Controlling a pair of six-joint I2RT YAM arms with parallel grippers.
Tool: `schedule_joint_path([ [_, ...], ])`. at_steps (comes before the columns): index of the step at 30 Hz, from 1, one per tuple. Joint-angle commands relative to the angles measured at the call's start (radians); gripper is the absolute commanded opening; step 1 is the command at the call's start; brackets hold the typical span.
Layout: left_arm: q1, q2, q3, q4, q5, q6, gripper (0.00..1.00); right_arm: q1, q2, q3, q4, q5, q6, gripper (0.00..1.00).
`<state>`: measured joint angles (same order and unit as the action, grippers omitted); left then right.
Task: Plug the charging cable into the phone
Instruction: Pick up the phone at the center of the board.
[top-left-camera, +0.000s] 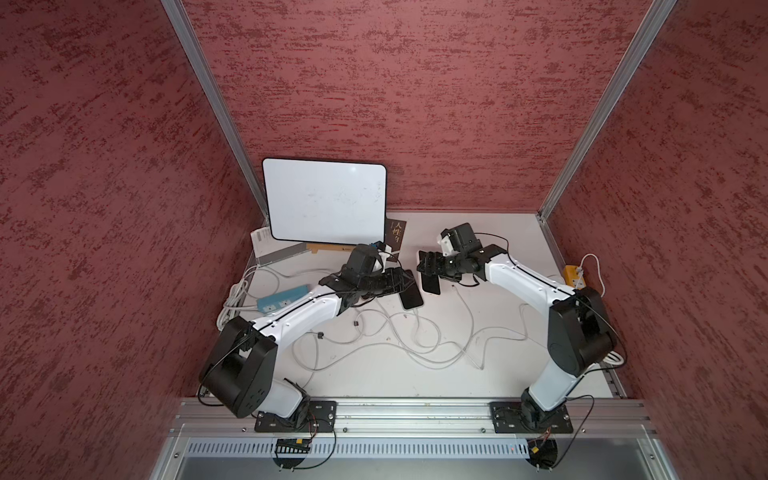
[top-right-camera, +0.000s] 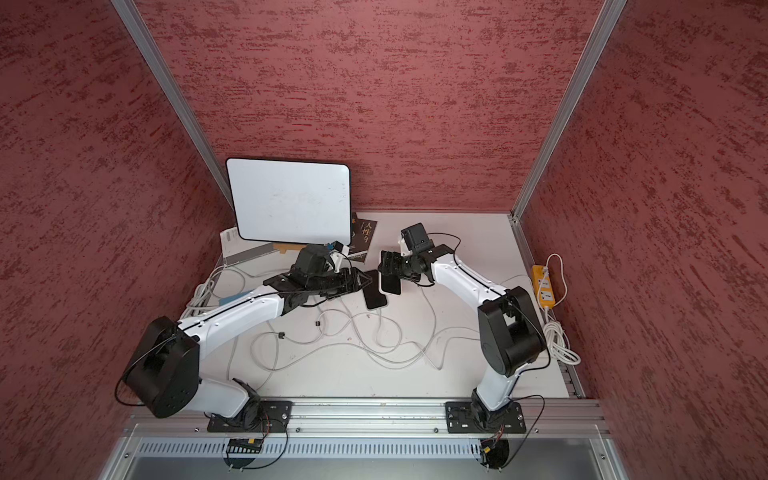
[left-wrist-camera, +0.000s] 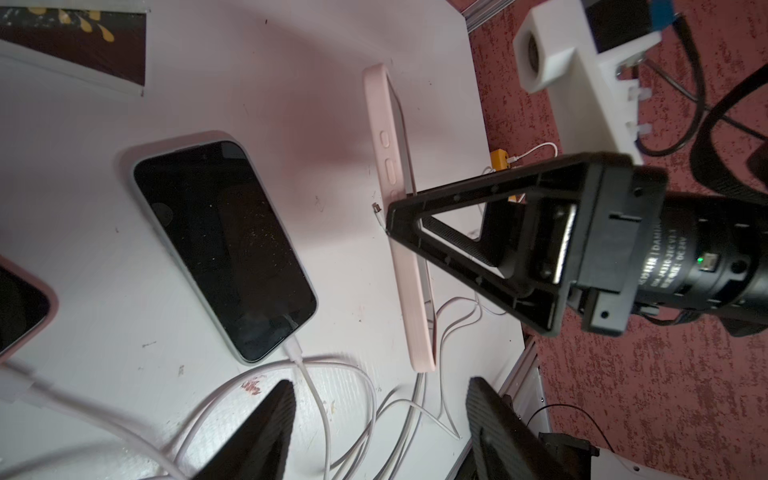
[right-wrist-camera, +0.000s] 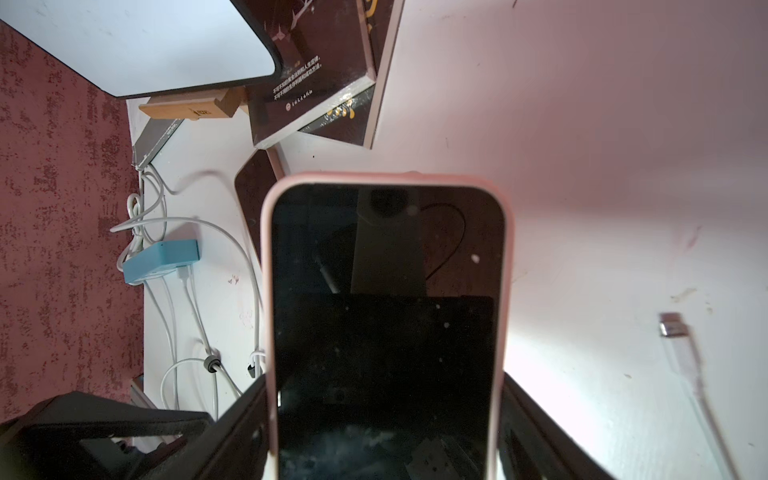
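My right gripper (right-wrist-camera: 384, 380) is shut across the width of a pink-cased phone (right-wrist-camera: 386, 311), holding it on edge above the table (top-left-camera: 432, 284) (top-right-camera: 390, 282). The left wrist view shows this phone edge-on (left-wrist-camera: 399, 216). A loose white charging cable end (right-wrist-camera: 673, 328) lies on the table beside it, its small plug (left-wrist-camera: 377, 210) free. My left gripper (left-wrist-camera: 380, 386) (top-left-camera: 409, 279) stands open just left of the held phone, over white cables, gripping nothing. A second dark phone (left-wrist-camera: 224, 249) (top-left-camera: 411, 297) lies flat with a white cable (left-wrist-camera: 299, 353) in its port.
A whiteboard (top-left-camera: 324, 199) leans at the back left with a dark book (top-left-camera: 395, 235) beside it. A blue power strip (top-left-camera: 282, 297) sits at the left and a yellow one (top-left-camera: 575, 276) at the right edge. Tangled white cables (top-left-camera: 415, 332) cover the middle. Another pink-cased phone (left-wrist-camera: 20, 307) lies nearby.
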<state>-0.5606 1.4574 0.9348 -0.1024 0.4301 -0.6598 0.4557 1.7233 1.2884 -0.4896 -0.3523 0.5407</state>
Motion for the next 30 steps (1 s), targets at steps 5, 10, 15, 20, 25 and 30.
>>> schedule_joint_path([
  [5, -0.031, 0.054, 0.008, 0.093, 0.024, -0.026, 0.65, 0.019, -0.048, -0.031, 0.11, -0.1, 0.055, 0.46],
  [10, -0.05, 0.092, 0.021, 0.098, 0.009, -0.023, 0.6, 0.021, -0.042, -0.036, 0.122, -0.125, 0.068, 0.45],
  [15, -0.053, 0.127, 0.035, 0.098, -0.016, -0.023, 0.57, 0.022, -0.047, -0.036, 0.133, -0.16, 0.081, 0.44],
  [20, -0.053, 0.162, 0.067, 0.118, -0.028, -0.047, 0.5, 0.027, -0.053, -0.05, 0.143, -0.167, 0.083, 0.44],
  [25, -0.055, 0.207, 0.093, 0.137, -0.022, -0.067, 0.4, 0.028, -0.059, -0.083, 0.183, -0.2, 0.103, 0.44],
  [30, -0.055, 0.242, 0.112, 0.145, -0.027, -0.078, 0.36, 0.029, -0.063, -0.098, 0.196, -0.211, 0.105, 0.43],
])
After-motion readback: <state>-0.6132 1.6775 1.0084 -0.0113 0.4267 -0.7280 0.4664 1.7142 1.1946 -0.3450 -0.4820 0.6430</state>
